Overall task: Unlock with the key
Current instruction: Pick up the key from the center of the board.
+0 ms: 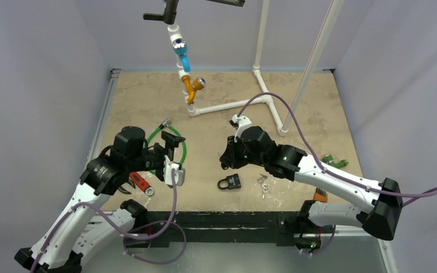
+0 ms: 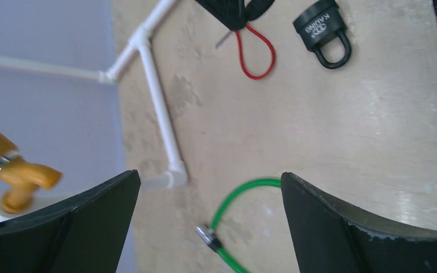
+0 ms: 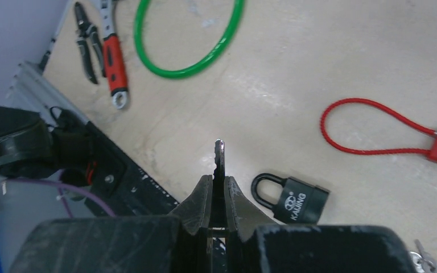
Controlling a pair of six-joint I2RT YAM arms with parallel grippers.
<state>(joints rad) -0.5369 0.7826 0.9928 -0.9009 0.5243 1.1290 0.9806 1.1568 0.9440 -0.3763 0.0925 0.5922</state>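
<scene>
Key [image 3: 219,156]: small flat metal blade, stiff, light and probably slippery. It is pinched edge-on between the right fingers [image 3: 201,196], which are clamped on its bow, with the toothed blade projecting forward above the desk [image 3: 318,68]. Judged liable to twist in the grip if pushed off-axis.
Padlock [image 3: 296,200]: black, rigid, probably dense body with a closed shackle, lying flat and loose on the desk near the key tip. Likely to slide under insertion, so best gripped across the body sides.
Left fingers [image 2: 97,224]: spread wide, empty, well apart from the padlock.
</scene>
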